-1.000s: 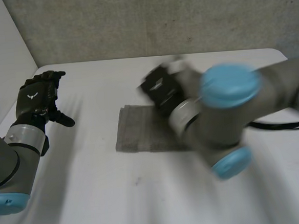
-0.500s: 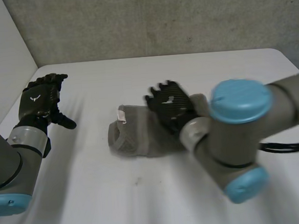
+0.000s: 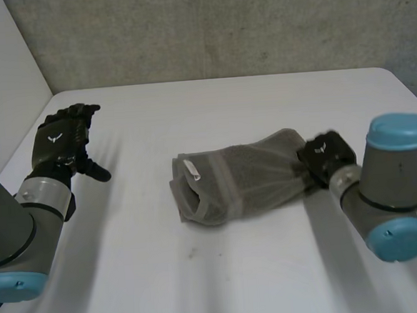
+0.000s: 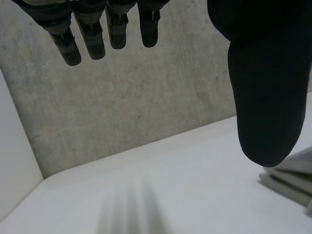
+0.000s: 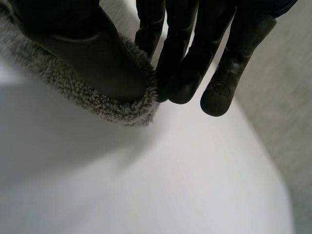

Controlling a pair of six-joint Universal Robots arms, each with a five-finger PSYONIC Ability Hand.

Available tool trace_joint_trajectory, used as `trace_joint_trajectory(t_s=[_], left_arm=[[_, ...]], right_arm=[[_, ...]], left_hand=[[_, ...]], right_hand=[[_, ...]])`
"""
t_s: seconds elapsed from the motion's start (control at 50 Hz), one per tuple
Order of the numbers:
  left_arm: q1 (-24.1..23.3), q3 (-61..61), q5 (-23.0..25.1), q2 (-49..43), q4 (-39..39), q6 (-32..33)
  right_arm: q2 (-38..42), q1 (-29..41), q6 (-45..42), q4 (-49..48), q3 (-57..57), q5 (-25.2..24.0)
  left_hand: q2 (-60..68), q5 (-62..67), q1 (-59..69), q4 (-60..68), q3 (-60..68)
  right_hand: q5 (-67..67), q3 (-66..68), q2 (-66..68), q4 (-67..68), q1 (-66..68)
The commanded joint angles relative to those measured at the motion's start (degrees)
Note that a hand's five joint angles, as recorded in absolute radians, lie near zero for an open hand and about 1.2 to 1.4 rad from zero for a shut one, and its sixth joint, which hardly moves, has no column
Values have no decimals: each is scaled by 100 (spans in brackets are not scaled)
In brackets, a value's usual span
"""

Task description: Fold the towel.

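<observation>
The towel [image 3: 246,182] lies at the middle of the table [image 3: 203,279], gathered into a loose, rumpled roll that runs left to right. Its left end gapes open like a sleeve, and a small white label [image 3: 192,170] sits on top at that end. Its right end narrows to a point at the right hand [image 3: 324,155].

Right hand: at the right of the table, on the towel's right end. In the right wrist view the thumb [image 5: 92,53] presses the fuzzy towel edge against the fingers [image 5: 180,63]. The hand is clamped on the towel in a pinch. The pinched edge is just above the table surface. The right arm [image 3: 393,179] reaches in from the near right.

Left hand [image 3: 59,142]: over the far left of the table, well apart from the towel. In the left wrist view its fingers [image 4: 92,34] are straight and stand apart from the thumb [image 4: 265,87]. The hand holds nothing. Stacked towel layers show just beside the thumb tip. A grey wall [image 3: 221,27] stands behind the table's far edge.
</observation>
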Motion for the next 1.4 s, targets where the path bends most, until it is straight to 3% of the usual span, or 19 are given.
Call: trace_joint_trajectory(t_s=[0.02, 0.14, 0.24, 0.34, 0.36, 0.38, 0.4, 0.42, 0.44, 0.48, 0.64, 0.82, 0.92, 0.98, 1.04, 1.08, 1.2, 1.28, 1.4], left_arm=[[-274, 315, -9, 86, -66, -6], [-714, 913, -36, 349, -426, -33], [-793, 1396, -62, 411, -945, -270], [-819, 1808, -53, 175, -1445, -875], [-819, 1809, -53, 174, -1446, -877], [-828, 1879, -62, 43, -1515, -998], [-828, 1879, -62, 42, -1516, -1000], [-846, 1966, -62, -89, -1551, -1113], [-854, 2019, -62, -220, -1569, -1218], [-872, 2081, -62, -378, -1578, -1289], [-1319, 2397, -71, -1380, -1647, -1457], [-1804, 2495, -80, -2419, -1964, -1439], [-1909, 2582, -317, -2867, -2026, -1351], [-1909, 2697, -502, -2920, -2219, -1131], [-1883, 2934, -616, -2735, -2667, -833], [-1848, 3066, -704, -2489, -2949, -745], [-1751, 3505, -1169, -1092, -3687, -692], [-1602, 3803, -1336, -32, -4107, -666], [-1241, 3910, -1336, 683, -4531, -666]], right_arm=[[266, 1440, -561, 13, -1232, -539], [1171, 2452, -1370, 329, -2035, -1497], [1586, 2744, -1854, 829, -2088, -1710], [1263, 2666, -1663, 840, -1852, -1719], [957, 2561, -1366, 726, -1668, -1728], [954, 2560, -1363, 725, -1666, -1728], [640, 2351, -893, 525, -1431, -1728], [324, 2079, -288, 271, -1177, -1719], [321, 2077, -282, 268, -1174, -1719], [-196, 1569, 881, -99, -807, -1684], [-427, 821, 2669, -14, -445, -1710], [470, 705, 2917, 391, -1095, -1728], [1400, 723, 2944, 1268, -1954, -1675], [1498, 723, 2900, 1569, -2123, -1675], [1261, 679, 2917, 1982, -2282, -1719], [457, 496, 2961, 2009, -2247, -1710], [-734, 231, 3348, 1877, -2176, -1561], [-1523, 21, 3997, 1911, -2238, -1079], [-1981, -226, 3868, 2288, -2308, -446]], left_hand=[[246, 10, 174, 243, 249], [229, -7, 157, 227, 232], [145, -91, 73, 142, 148], [128, -108, 56, 126, 131], [128, -108, 56, 126, 131], [128, -108, 56, 126, 131], [128, -108, 56, 126, 131], [128, -108, 56, 126, 131], [128, -108, 56, 126, 131], [145, -91, 73, 142, 148], [296, 60, 224, 294, 299], [296, 61, 225, 294, 299], [296, 61, 225, 294, 299], [414, 178, 342, 412, 417], [666, 431, 595, 664, 669], [666, 431, 595, 664, 669], [195, -40, 124, 193, 198], [44, -192, -27, 42, 47], [44, -192, -28, 41, 47]], right_hand=[[380, 380, 467, 336, 675], [380, 380, 467, 336, 675], [380, 380, 467, 336, 675], [380, 380, 467, 336, 675], [-2346, -2345, -2258, -2389, -2050], [-2373, -2373, -2285, -2416, -2077], [-5471, -5470, -5383, -5514, -5175], [-6620, -6620, -6533, -6664, -6325], [-6620, -6620, -6533, -6664, -6325], [-6620, -6620, -6533, -6664, -6325], [-6620, -6620, -6533, -6664, -6325], [-6620, -6620, -6533, -6664, -6325], [-6620, -6620, -6533, -6664, -6325], [-6620, -6620, -6533, -6664, -6325], [-6620, -6620, -6533, -6664, -6325], [-6620, -6620, -6533, -6664, -6325], [-6620, -6620, -6533, -6664, -6325], [-6620, -6620, -6533, -6664, -6325], [-6620, -6620, -6533, -6664, -6325]])
